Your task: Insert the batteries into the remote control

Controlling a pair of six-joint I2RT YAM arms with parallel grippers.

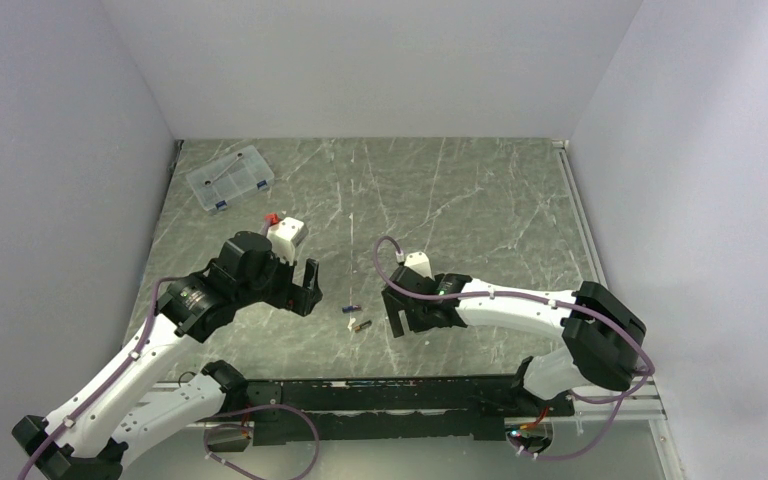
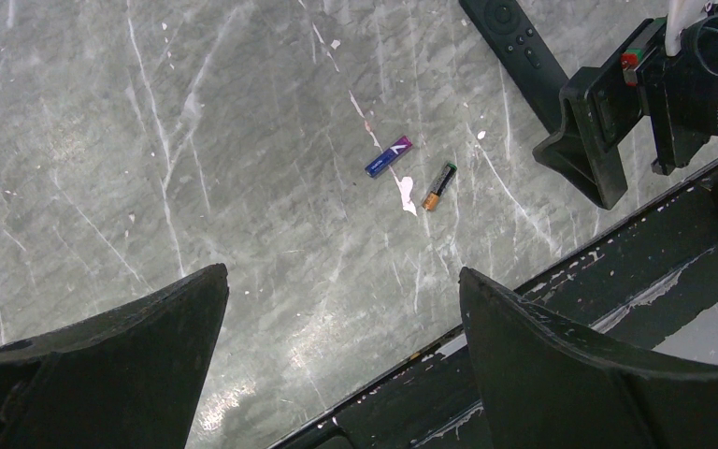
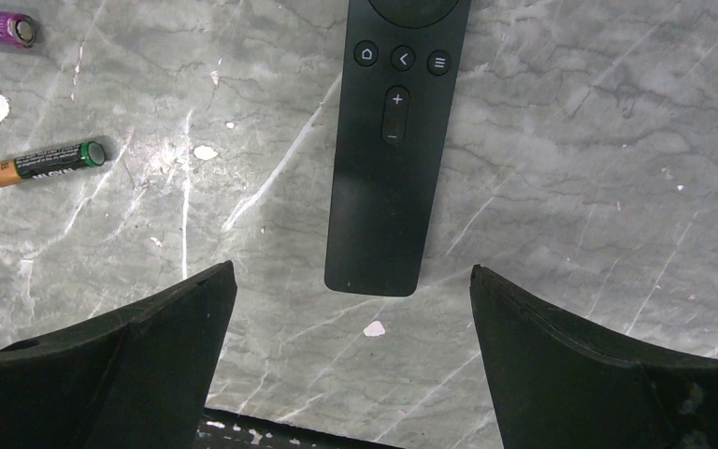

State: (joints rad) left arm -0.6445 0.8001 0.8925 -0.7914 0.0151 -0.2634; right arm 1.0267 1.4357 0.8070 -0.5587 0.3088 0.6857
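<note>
From above, a clear box [image 1: 230,178] sits near the far left corner of the table [image 1: 480,200], well apart from everything else. The blue cell [image 1: 352,308] and gold cell [image 1: 361,324] lie near each other on bare stone, between the left claw [image 1: 300,290] and the right claw [image 1: 400,312]. A black rail [image 1: 390,392] runs along the near edge.

In the left wrist view, the left claw's jaws stand wide apart and hold nothing. Beyond them the two cells lie slanted, side by side and apart, with a white scuff [image 2: 406,192] between them. The remote [image 2: 514,42] lies further off, and the right claw covers one end of it.

In the right wrist view, the right claw's jaws are also spread wide and empty, hanging above the stone. The remote lies flat, button side up, with its plain end just past the fingertips and in line with the gap between them. It is slim and black, with three round buttons and a plus/minus rocker showing. Both cells lie to its left, clear of it: the blue one at the frame's corner, and the gold one, which has a green end, below that.
</note>
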